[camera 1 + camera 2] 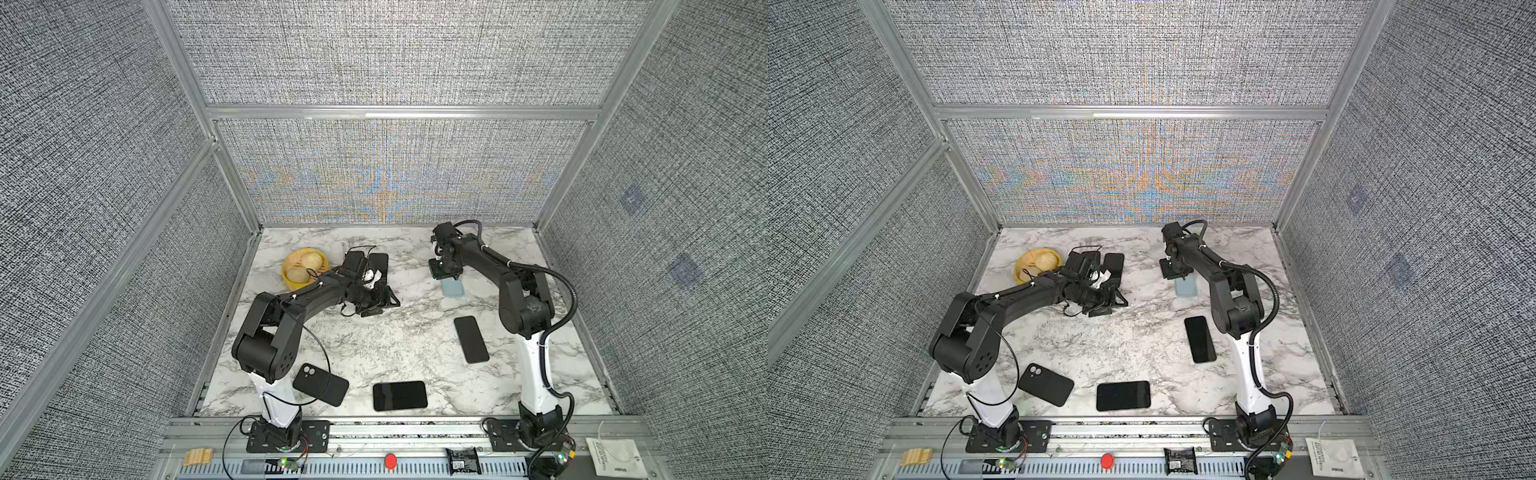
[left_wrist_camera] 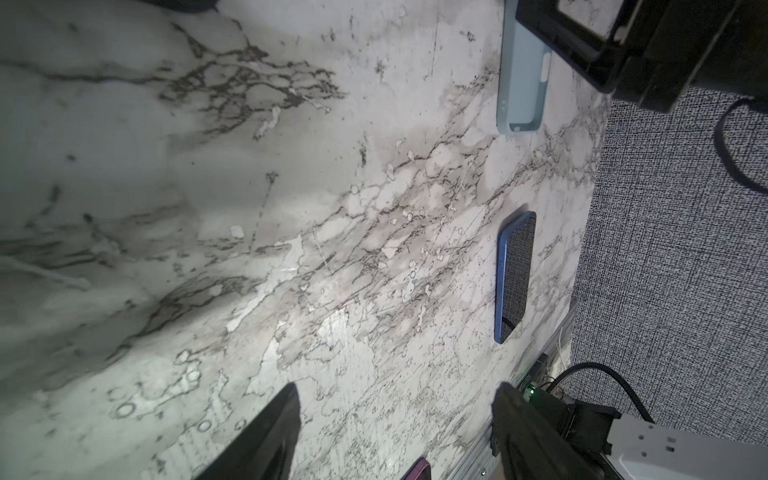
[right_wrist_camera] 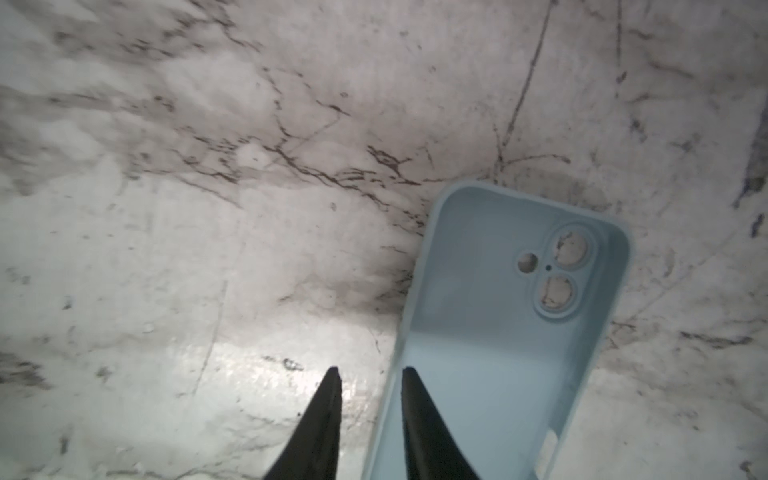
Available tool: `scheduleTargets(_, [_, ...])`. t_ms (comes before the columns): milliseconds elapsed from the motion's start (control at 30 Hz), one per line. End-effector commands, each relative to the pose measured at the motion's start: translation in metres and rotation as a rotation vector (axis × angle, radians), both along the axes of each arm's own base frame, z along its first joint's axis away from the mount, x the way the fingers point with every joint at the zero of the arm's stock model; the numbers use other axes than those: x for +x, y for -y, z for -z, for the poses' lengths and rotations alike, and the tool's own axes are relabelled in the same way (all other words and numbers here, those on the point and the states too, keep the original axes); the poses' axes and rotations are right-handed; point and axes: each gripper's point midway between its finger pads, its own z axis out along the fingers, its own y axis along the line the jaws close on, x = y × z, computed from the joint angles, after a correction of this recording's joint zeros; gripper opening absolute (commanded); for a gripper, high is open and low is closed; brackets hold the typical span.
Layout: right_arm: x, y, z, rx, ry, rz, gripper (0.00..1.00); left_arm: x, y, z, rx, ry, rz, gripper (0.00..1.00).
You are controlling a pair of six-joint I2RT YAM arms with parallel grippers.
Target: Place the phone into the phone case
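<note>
- One marble table (image 1: 374,332) carries everything, boxed in by grey fabric walls.
- Two black arms come next. The left arm (image 1: 291,307) lies low over the table's left half, and the right arm (image 1: 511,291) bends over from the right side.
- Left gripper (image 2: 397,390): fingers spread wide above bare marble, with nothing between them.
- Right gripper (image 3: 371,370): points down with its fingers a little apart. One finger is over the table and the other over the case's inside. The case's side wall runs between them and is not pinched.
- Yellow bowl (image 1: 285,272): back left, with two pale round things in it.
- Black case (image 1: 321,384): front left, beside the left arm's base, camera holes up.
- Second phone (image 1: 400,395): front middle, dark screen up.
- Blue-edged phone (image 1: 471,339): flat, screen up, just beside the right arm, nearer the front than the light-blue case and apart from it.
- Light-blue phone case (image 3: 498,353): flat, open side up, under the right gripper, marble showing through its camera holes.
</note>
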Motion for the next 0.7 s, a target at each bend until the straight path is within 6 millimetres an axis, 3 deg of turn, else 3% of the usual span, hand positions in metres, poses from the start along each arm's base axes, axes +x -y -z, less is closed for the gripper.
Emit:
scheduleTargets(0, [-0.006, 0.009, 0.002, -0.049, -0.017, 0.017, 0.28, -0.001, -0.001, 0.0, 0.005, 0.01, 0.003, 0.75])
scheduleTargets(367, [-0.012, 0.001, 0.022, -0.009, -0.055, 0.021, 0.2, -0.002, -0.003, 0.002, 0.007, 0.006, -0.004, 0.75])
scheduleTargets(500, [-0.016, -0.004, 0.019, 0.007, -0.054, 0.017, 0.1, -0.004, -0.005, 0.004, 0.012, 0.004, -0.01, 0.75])
scheduleTargets(667, [-0.03, -0.02, 0.007, 0.022, -0.061, -0.014, 0.07, -0.007, -0.01, 0.003, 0.023, 0.012, -0.02, 0.75])
